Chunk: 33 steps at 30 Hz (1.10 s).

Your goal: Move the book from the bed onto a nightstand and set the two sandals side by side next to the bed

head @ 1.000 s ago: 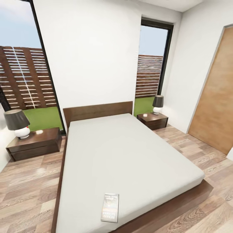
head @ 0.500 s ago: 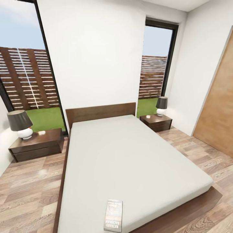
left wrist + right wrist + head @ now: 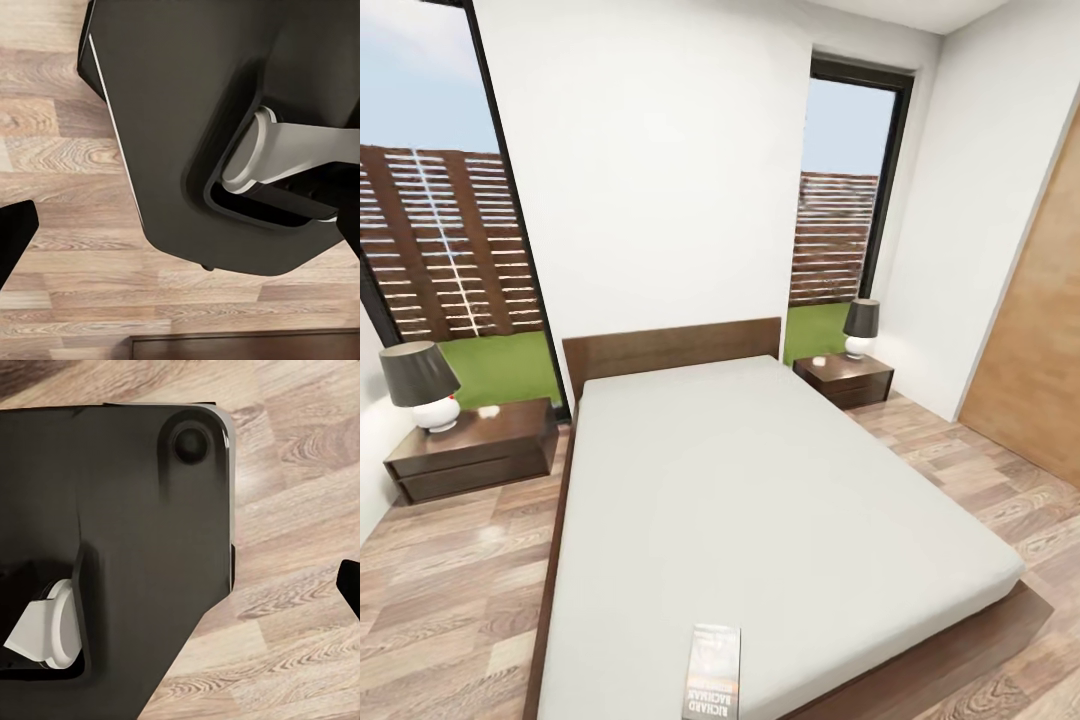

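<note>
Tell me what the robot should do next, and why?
Probably roll a little closer to the foot of the bed and start raising an arm. The book lies at the mattress's near edge, and the head view shows no gripper over it yet. Both wrist views look down at the wood floor.

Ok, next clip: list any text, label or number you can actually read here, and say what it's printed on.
book, lying on the bed near its foot edge: two lines of white capitals on the cover's dark lower band, seen upside down and too blurred to read with confidence.
Smaller print at the cover's other end: illegible.
No readable text in either wrist view.
</note>
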{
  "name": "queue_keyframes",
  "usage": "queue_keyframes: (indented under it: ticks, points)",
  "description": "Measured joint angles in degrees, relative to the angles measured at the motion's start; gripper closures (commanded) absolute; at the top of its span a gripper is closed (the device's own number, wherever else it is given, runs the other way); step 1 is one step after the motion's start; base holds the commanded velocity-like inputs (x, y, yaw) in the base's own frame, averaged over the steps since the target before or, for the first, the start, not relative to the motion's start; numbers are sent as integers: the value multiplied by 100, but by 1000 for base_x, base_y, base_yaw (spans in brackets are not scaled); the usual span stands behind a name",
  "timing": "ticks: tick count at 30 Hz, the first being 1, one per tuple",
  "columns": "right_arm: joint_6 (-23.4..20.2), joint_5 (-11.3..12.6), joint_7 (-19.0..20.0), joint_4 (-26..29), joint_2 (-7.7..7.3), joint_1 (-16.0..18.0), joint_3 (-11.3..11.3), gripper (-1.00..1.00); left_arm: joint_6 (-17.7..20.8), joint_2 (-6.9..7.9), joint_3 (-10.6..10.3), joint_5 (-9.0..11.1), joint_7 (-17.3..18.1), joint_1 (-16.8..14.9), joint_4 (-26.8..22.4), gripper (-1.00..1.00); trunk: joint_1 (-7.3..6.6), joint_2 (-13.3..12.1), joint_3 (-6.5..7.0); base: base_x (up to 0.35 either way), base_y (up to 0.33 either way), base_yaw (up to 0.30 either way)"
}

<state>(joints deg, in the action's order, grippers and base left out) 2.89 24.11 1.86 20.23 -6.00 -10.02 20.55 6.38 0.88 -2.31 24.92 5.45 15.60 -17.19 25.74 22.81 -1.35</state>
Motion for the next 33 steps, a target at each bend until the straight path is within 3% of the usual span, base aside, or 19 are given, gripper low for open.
queue_keyframes:
  ticks: [12, 33]
  points:
    - [0, 1, -5, -1, 0, 1, 0, -100, 8, -1, 0, 1, 8, 1, -1, -100, 0, 0, 0, -3, -2, 68]
    - [0, -1, -14, -2, 2, 1, 0, -100, 8, -4, 6, 1, 1, 1, -2, -100, 0, 0, 0, -1, 0, 241]
